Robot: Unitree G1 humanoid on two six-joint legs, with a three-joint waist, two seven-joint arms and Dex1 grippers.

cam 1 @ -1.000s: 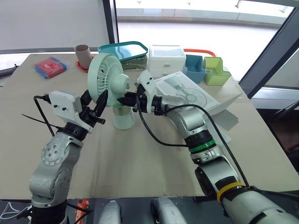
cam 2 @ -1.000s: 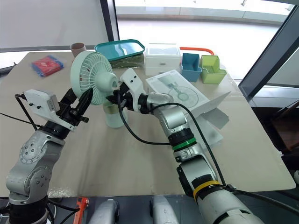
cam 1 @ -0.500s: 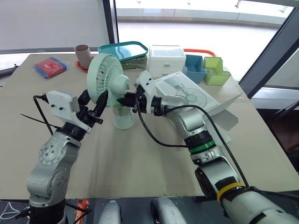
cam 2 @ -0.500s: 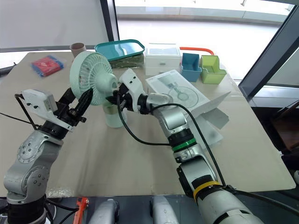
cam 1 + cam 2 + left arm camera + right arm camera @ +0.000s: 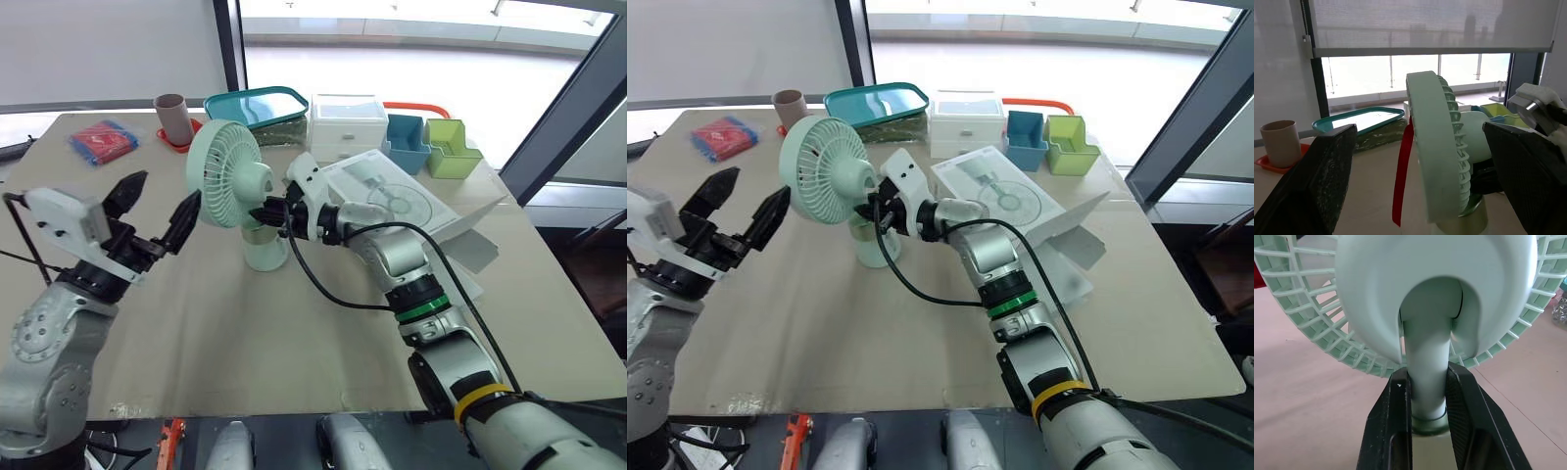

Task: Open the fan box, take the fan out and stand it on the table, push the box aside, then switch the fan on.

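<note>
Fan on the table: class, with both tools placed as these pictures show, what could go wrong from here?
1. The right tool is shut on the thin neck of the fan; drawing back crookedly could tip the top-heavy fan.
2. The left tool hangs open beside the grille; reaching in for the switch, it might knock the head.
3. The open box lies near the right edge of the table; a hard push could send it off.
</note>
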